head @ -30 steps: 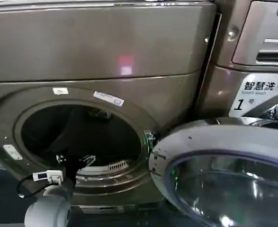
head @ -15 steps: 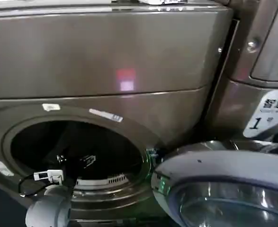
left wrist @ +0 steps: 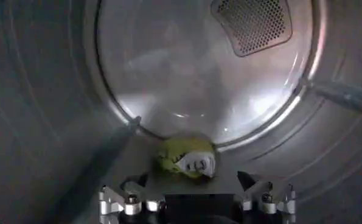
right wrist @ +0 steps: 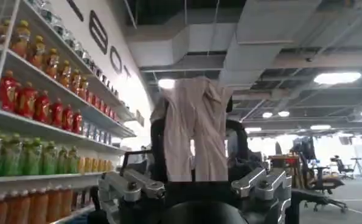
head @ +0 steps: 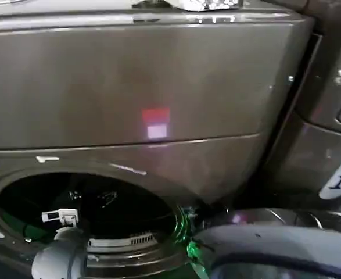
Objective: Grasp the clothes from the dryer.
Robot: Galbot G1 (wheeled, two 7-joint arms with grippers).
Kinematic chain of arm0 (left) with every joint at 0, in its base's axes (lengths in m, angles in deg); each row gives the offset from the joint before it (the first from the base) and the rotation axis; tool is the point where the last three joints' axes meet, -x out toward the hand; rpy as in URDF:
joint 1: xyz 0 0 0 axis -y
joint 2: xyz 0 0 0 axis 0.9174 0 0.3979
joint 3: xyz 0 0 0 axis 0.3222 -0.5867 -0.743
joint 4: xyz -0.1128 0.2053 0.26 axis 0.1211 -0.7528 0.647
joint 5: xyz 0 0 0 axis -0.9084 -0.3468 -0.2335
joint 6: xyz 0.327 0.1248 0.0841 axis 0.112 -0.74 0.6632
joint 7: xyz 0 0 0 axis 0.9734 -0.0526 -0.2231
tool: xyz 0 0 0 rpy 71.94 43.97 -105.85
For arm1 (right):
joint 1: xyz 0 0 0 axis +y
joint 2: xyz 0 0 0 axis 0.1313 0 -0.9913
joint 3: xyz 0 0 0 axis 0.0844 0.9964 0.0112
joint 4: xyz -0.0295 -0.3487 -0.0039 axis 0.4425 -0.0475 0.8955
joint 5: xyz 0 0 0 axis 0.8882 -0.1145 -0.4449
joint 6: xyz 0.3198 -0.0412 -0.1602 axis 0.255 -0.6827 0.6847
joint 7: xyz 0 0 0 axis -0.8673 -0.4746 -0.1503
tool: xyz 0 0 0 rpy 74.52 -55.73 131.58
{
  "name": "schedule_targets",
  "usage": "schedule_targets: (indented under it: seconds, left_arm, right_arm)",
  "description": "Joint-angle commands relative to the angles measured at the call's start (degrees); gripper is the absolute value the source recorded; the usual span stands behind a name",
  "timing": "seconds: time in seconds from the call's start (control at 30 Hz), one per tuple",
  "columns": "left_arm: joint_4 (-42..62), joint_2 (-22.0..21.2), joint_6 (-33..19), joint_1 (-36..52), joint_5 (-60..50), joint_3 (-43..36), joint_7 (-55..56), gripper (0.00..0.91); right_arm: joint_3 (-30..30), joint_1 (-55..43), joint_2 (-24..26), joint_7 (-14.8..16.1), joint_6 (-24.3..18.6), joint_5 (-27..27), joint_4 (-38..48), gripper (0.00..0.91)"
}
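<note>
Two arms are being shown at once, each in a different pose; the left arm is being reached forward from the lower left of the head view, its grey wrist segment lying at the lip of the dryer opening, with a small white tagged part sitting on top of it; the drum is being looked into by the left wrist camera, and the left gripper is being held inside it, level and pointed at the back wall, its fingers being kept wide apart with nothing between them; a crumpled yellow-green garment is lying on the drum floor just ahead of the gripper, centred between the spread fingers and apart from them, near the rim of the shiny rear wall; a perforated vent is set high on that wall; the round dryer door is standing swung open at the lower right of the head view; the right gripper is being held raised and directed away from the machine, toward shelves of bottled drinks and a ceiling with lights; a pale pinkish cloth is hanging beyond its open, empty fingers in that view.
</note>
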Motion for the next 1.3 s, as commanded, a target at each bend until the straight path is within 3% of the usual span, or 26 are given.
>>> schedule_targets:
  seconds: [0.03,0.1,0.4,0.7,0.97,1.1,1.3]
  left_arm:
    - [11.62,-0.38,-4.92,9.87,0.59,-0.11,0.38,0.907]
    - [16.99,-0.17,-8.16,13.39,-1.26,-0.05,-0.08,0.907]
    - [35.51,-0.52,-11.57,31.77,-3.06,0.52,-0.42,0.907]
    - [54.11,-0.11,-17.37,42.69,-2.5,0.83,-2.82,0.907]
    - [72.74,-0.08,-26.14,53.81,-5.43,0.32,-4.16,0.907]
    - [79.64,-0.44,-30.33,57.28,-7.71,0.77,-5.49,0.907]
    - [82.06,-0.64,-29.69,58.32,-12.59,0.76,-7.63,0.907]
  right_arm:
    - [0.77,-0.44,-0.08,-0.05,-0.35,-0.01,-0.54,0.907]
    - [1.06,-0.69,0.03,-0.1,-0.36,0.02,-0.44,0.907]
    - [1.95,-0.49,0.02,-0.05,-1.29,0.0,0.75,0.907]
    - [3.84,-1.44,0.2,-0.12,-1.22,-0.18,0.0,0.907]
    - [3.92,-1.41,0.59,-0.13,-1.37,-0.18,0.6,0.907]
    - [4.32,-1.76,0.72,-0.15,-1.32,-0.24,0.72,0.907]
    - [4.76,-2.31,1.02,-0.14,-1.31,-0.43,1.04,0.907]
